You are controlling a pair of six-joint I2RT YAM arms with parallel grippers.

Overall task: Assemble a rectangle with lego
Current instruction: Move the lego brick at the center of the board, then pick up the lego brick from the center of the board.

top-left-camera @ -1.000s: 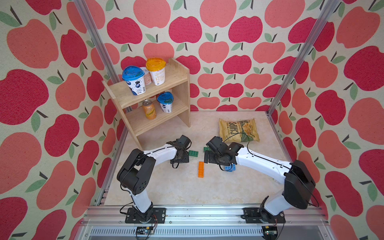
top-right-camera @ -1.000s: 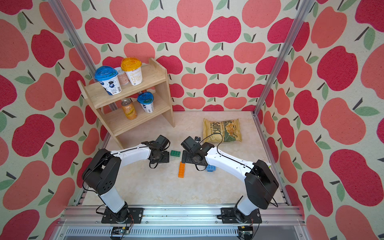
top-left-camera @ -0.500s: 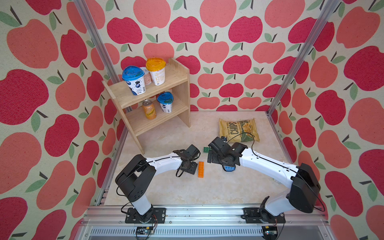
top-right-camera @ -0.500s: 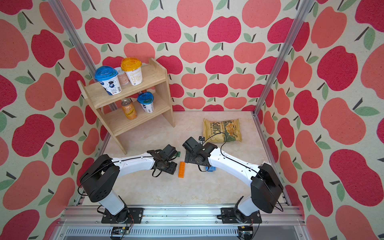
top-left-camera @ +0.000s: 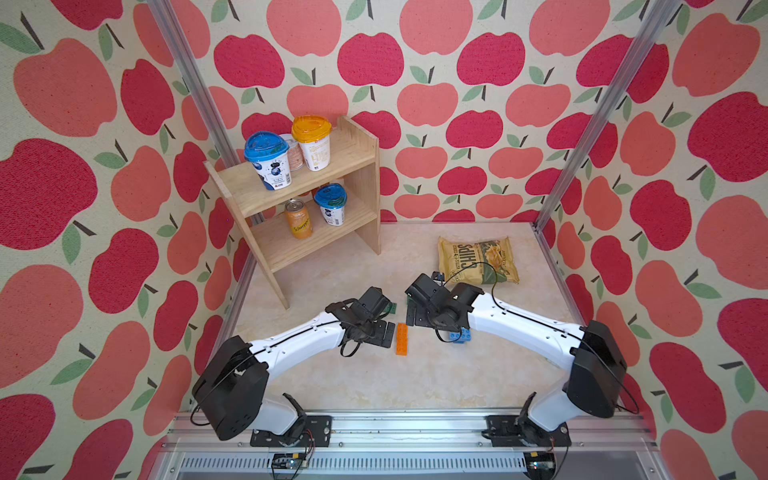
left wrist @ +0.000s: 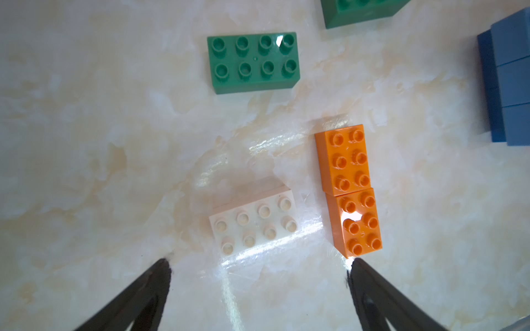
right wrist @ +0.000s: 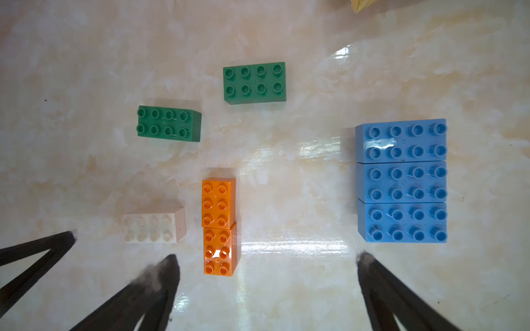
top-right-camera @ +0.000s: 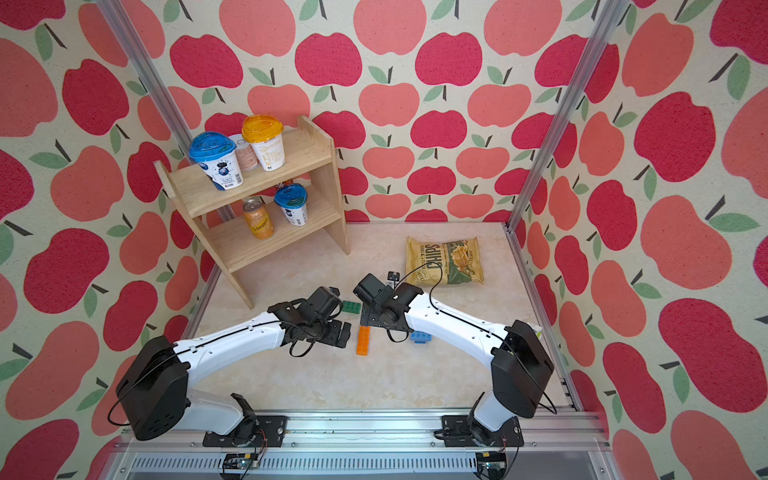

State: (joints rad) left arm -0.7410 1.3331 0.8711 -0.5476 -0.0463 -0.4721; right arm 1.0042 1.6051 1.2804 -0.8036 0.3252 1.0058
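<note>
Jaws spread, white brick [left wrist: 253, 222] beside orange pair [left wrist: 348, 190], chips [top-left-camera: 478, 259] probably clear.

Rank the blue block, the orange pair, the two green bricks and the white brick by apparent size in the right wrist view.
1. blue block
2. orange pair
3. The green bricks and the white brick look alike; no ranking among them.

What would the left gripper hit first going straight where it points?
Probably the white brick, lying just ahead between the fingertips of the open left gripper. The orange bricks sit nearer one fingertip, off the centre line. Depth unclear.
</note>
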